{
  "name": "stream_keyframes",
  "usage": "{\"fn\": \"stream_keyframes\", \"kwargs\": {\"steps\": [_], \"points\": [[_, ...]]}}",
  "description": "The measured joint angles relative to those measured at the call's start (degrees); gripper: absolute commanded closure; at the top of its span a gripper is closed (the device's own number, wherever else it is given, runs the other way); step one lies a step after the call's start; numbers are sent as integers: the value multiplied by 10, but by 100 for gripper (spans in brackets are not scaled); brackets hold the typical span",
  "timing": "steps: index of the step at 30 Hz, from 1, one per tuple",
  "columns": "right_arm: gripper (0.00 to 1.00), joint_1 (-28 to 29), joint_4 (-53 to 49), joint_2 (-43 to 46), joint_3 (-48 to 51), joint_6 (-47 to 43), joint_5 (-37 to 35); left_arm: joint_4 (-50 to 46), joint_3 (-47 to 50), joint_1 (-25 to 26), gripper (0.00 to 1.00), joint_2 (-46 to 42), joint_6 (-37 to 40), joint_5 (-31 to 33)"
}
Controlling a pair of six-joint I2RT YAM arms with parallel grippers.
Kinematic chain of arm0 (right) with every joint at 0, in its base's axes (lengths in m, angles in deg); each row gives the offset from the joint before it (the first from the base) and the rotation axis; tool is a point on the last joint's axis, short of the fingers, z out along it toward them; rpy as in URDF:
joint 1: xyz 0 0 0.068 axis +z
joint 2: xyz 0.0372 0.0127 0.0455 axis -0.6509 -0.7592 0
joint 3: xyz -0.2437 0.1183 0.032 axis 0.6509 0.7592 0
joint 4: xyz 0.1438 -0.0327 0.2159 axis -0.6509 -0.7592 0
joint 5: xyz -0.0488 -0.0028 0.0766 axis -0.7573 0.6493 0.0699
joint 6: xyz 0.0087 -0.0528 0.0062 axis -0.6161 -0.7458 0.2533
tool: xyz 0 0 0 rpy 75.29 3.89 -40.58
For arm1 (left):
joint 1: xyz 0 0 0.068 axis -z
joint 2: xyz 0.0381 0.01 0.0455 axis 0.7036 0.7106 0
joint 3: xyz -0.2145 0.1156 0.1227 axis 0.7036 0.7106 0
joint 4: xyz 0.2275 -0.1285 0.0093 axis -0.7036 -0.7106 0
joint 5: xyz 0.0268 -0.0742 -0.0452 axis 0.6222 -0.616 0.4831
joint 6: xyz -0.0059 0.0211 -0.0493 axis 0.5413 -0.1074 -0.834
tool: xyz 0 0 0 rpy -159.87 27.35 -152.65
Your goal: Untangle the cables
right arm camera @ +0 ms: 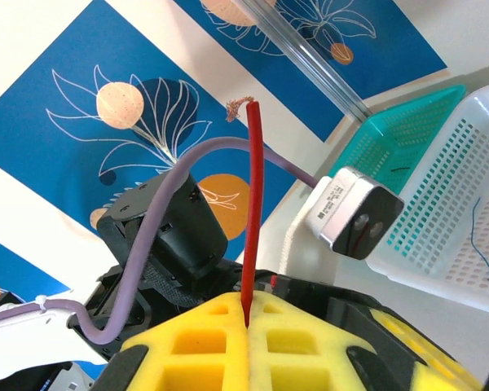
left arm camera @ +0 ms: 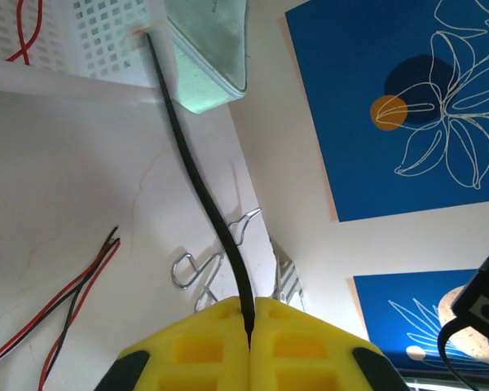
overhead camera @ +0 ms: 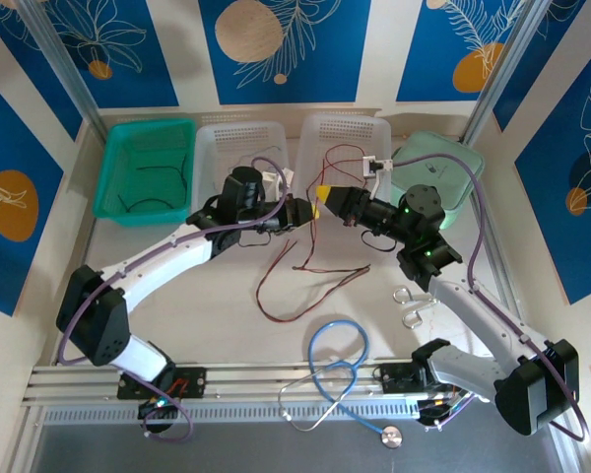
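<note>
— Where do the cables sit, going by the white basket (overhead camera: pixel 345 117)?

— Just in front of that basket, a black cable's free tip sticks out of the left gripper (left arm camera: pixel 249 314). Its yellow pads (left arm camera: pixel 196 346) are pressed fully together on the cable.

— And the other arm?

— The right gripper (right arm camera: pixel 249 314) is clamped the same way on a red cable (right arm camera: pixel 252 212) (the frayed tip pokes up past the pads). Both grippers are in the air, the right one higher, just in front of the basket.

— Anything loose?

— A red-and-black loop (overhead camera: pixel 266 286) lies on the table (overhead camera: pixel 217 296), further in front of the basket. A red strand (left arm camera: pixel 20 53) lies inside the basket.
</note>
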Motion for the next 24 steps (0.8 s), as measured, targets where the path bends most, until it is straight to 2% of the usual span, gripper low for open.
{"fn": "stream_keyframes", "kwargs": {"steps": [5, 13, 20, 24], "points": [[100, -18, -54, 41, 0, -18, -30, -71, -7, -15, 100, -36, 49, 54], [100, -30, -132, 149, 0, -65, -152, -172, -74, -44, 100, -144, 140, 145], [100, -35, -177, 179, -8, -95, -234, -245, -135, -49, 100, -171, 211, 178], [100, -42, -203, 185, -20, -111, -266, -308, -188, -82, 100, -172, 249, 187]]}}
